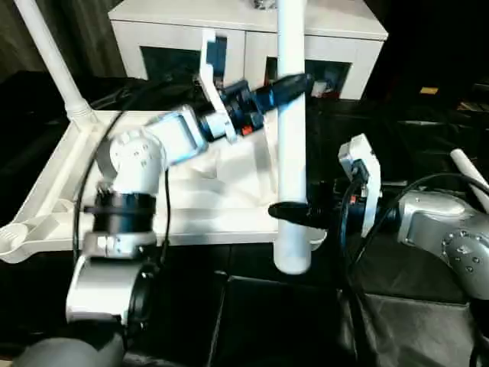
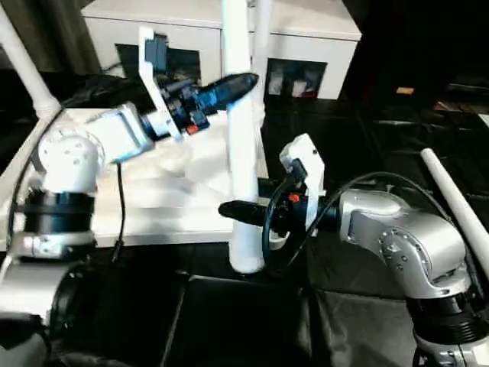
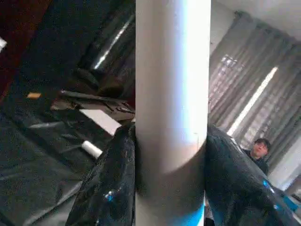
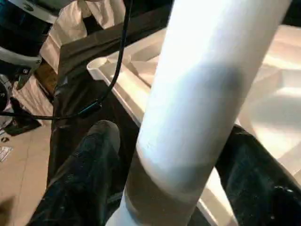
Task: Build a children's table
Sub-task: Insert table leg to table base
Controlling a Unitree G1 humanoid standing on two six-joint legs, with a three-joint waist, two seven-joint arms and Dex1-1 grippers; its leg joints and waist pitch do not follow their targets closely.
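Note:
The white tabletop lies underside up on dark sheeting. One white leg stands upright at its near right corner; whether its foot is seated in the socket I cannot tell. My left gripper is shut on this leg high up, and in the left wrist view both fingers press against the tube. My right gripper is low on the same leg, its fingers open around it with a gap showing. A second leg stands in the far left corner socket.
A third leg lies on the dark sheet to the right. A white cabinet with dark glass doors stands behind the tabletop. The near left corner socket holds nothing. A person sits in the background near curtains.

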